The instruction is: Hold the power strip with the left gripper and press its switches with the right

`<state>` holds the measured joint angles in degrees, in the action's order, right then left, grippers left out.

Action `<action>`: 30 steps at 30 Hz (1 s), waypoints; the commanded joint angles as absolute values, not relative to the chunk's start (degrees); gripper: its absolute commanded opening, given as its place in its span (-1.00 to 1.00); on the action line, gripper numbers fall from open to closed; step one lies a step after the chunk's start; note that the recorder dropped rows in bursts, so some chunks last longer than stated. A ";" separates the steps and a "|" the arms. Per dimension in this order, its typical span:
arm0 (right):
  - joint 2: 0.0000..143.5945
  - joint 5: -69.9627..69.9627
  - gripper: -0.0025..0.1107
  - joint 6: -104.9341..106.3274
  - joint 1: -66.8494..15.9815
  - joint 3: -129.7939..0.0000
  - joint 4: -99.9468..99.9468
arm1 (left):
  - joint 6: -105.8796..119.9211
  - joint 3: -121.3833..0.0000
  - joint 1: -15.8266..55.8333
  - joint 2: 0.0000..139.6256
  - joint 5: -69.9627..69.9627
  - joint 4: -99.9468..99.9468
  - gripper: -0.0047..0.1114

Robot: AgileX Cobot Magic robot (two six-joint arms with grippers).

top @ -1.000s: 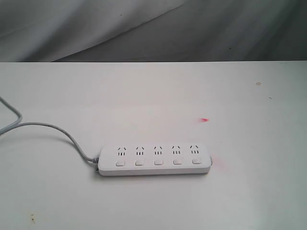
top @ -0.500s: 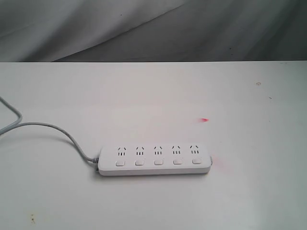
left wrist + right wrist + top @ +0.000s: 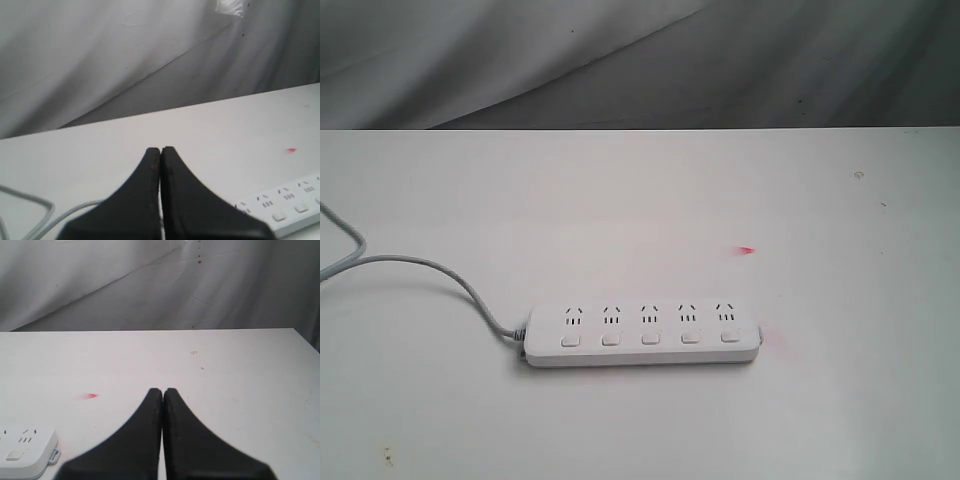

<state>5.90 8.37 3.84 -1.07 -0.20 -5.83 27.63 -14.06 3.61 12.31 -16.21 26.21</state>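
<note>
No readable text, brand or number on power strip [image 3: 642,335]; any fine print perhaps too small.

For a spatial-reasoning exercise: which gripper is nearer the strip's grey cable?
Left, probably: the cable runs beside the left gripper; right gripper sees only the power strip's far end.

Long white plastic power strip [image 3: 642,336] with rounded ends: 1.
Five-hole sockets [image 3: 650,316]: 5.
Small white rounded-square switches [image 3: 650,339]: 5.
Grey cable [image 3: 430,268]: 1.
Small red marks [image 3: 747,250]: 2.
Black pointed grippers: 2, the left gripper [image 3: 160,150] and the right gripper [image 3: 163,390].
White tabletop [image 3: 620,200]: 1.
</note>
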 commanded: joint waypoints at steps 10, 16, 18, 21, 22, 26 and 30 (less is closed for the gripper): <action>5.59 7.79 -0.96 3.78 -0.61 0.00 -6.19 | 27.05 -23.70 3.99 14.00 -21.61 25.98 -0.91; 5.59 7.79 -0.96 3.78 -0.61 0.00 -6.19 | 27.05 -23.70 3.99 14.00 -21.61 25.98 -0.91; 5.59 7.79 -0.96 3.78 -0.61 0.00 -6.19 | 27.05 -23.70 3.99 14.00 -21.61 25.98 -0.91; 5.59 7.79 -0.96 3.78 -0.61 0.00 -6.19 | 27.05 -23.70 3.99 14.00 -21.61 25.98 -0.91; 5.59 7.79 -0.96 3.78 -0.61 0.00 -6.19 | 27.05 -23.70 3.99 14.00 -20.92 26.10 -0.91; 5.59 7.79 -0.96 3.78 -0.61 0.00 -6.19 | 26.91 -23.70 3.99 14.15 -21.66 27.12 -0.91; 5.59 7.79 -0.96 3.78 -0.61 0.00 -6.19 | 28.33 -25.35 3.99 14.14 -33.52 31.45 -0.91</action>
